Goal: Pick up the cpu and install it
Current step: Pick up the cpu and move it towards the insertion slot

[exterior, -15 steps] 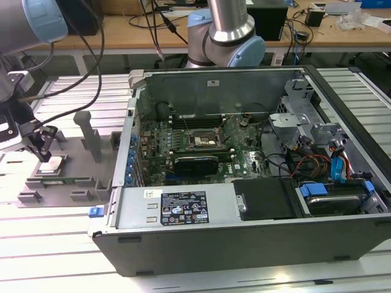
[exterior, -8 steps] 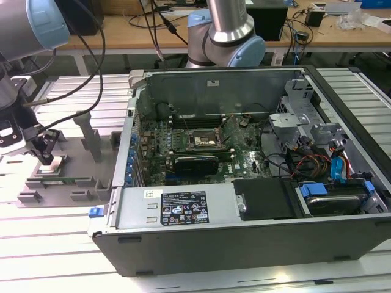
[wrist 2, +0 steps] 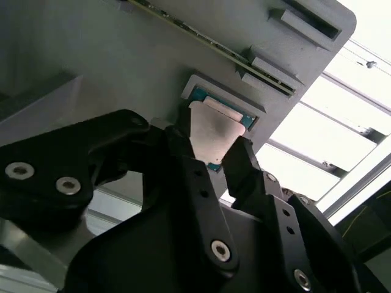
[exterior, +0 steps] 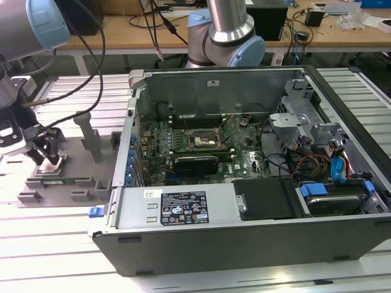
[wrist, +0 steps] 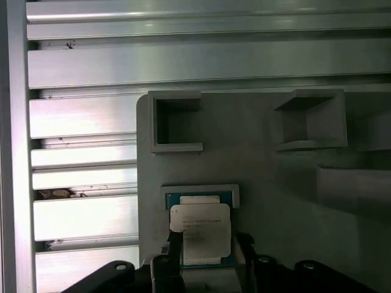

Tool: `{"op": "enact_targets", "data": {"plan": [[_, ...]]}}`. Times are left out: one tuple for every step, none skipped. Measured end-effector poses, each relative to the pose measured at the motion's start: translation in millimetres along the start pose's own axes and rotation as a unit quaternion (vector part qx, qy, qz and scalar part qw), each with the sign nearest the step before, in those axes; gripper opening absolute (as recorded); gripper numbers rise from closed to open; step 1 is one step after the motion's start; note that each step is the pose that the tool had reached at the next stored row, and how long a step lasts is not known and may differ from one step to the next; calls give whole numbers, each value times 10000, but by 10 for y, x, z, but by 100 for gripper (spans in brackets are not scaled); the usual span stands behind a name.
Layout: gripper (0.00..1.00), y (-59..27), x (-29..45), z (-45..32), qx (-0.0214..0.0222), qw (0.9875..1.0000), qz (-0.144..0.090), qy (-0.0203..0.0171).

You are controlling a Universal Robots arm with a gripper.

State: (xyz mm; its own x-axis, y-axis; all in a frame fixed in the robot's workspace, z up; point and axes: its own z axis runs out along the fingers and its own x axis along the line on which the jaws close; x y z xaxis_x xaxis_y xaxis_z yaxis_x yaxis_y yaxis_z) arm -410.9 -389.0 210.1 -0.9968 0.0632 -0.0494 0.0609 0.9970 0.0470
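Silver-grey and square, the cpu is seated flat in a shallow raised nest on a grey fixture plate, with a thin teal-green border showing around its metal top. In the exterior view the plate is seen just outside the open computer case, on the exterior view's left of it, resting on the same ribbed aluminium table.

The gripper is lowered onto the plate, well apart from the case. In both wrist views its 2 black fingers are set on 2 opposite edges of the cpu, 1 on each side, so that the chip lies directly between the tips. The jaws are partly open and still opening, though no clear gap is seen on the side where the finger overlaps the metal top; on the other side only the narrow green rim is seen between finger and lid. The cpu is not lifted: it is level with the nest and ringed by the nest's rim.

Inside the case the motherboard is exposed, and its dark square socket with a metal frame is seen near the board's middle.
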Motion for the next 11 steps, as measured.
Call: {"op": "enact_targets", "data": {"plan": [[60,0,0,0,0,10000,-1,0],[60,0,0,0,0,10000,-1,0],[66,0,0,0,0,10000,-1,0],[66,0,0,0,0,10000,-1,0],[66,0,0,0,0,10000,-1,0],[66,0,0,1,0,10000,-2,0],[66,0,0,4,-1,10000,-11,0],[66,0,1,10,-3,10000,-39,0],[66,0,1,17,-4,10000,-67,3],[66,-1,2,30,-4,10000,-89,5],[66,-2,3,55,-6,9999,-110,7]]}}
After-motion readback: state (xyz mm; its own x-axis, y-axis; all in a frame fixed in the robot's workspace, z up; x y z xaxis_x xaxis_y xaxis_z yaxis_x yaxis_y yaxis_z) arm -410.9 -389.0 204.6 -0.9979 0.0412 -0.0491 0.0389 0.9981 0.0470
